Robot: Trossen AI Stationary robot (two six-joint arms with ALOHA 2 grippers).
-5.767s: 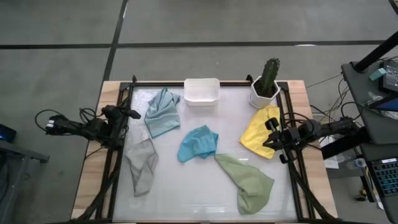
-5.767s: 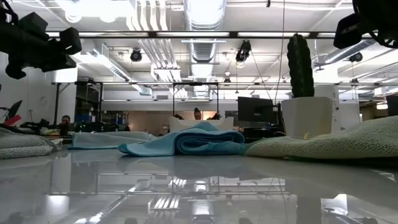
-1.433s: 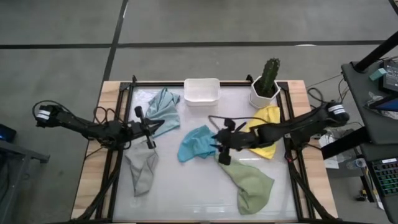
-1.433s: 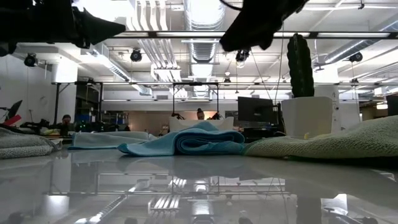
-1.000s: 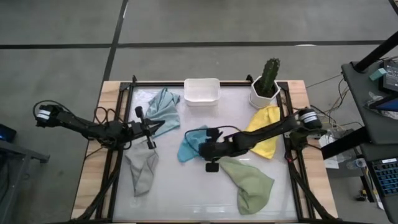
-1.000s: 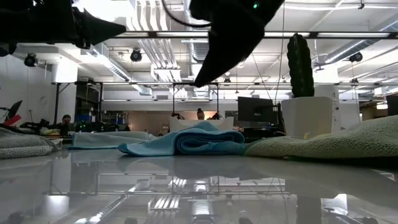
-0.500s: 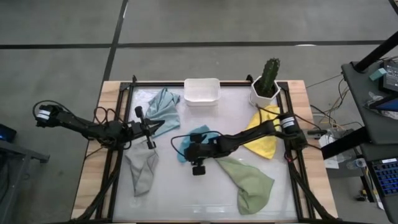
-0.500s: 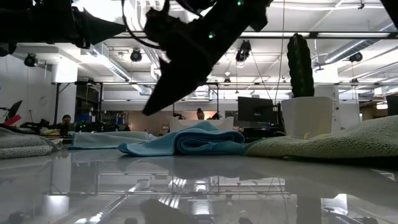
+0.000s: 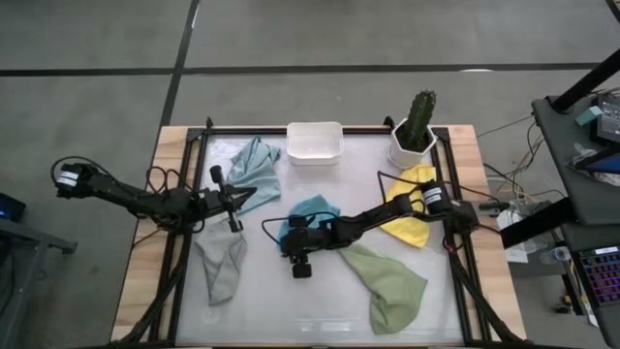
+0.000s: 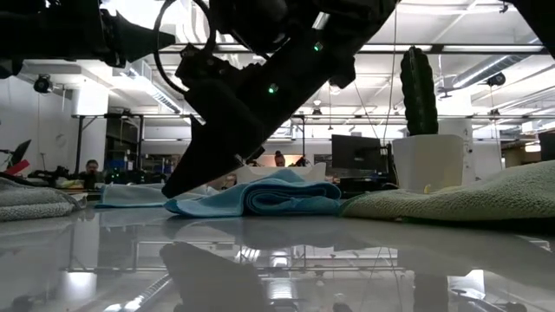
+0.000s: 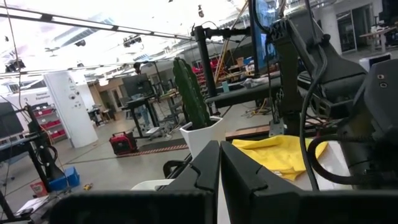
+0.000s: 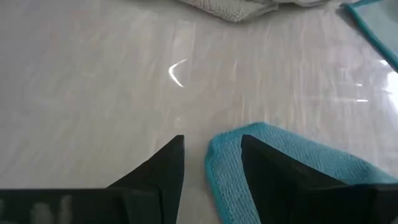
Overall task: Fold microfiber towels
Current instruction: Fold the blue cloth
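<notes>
Reaching low over the bench (image 9: 291, 301), right jaws (image 12: 208, 163) parted astride the blue towel (image 9: 312, 221) corner at centre, probably to pinch it; left jaws (image 9: 239, 202) shut, waiting at nine o'clock.

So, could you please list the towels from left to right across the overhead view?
Grey towel → pale blue-grey towel → bright blue towel → sage green towel → yellow towel.

Bright blue towel (image 9: 312, 215), sage green towel (image 9: 392, 286), yellow towel (image 9: 412, 199), white tub (image 9: 314, 142).
</notes>
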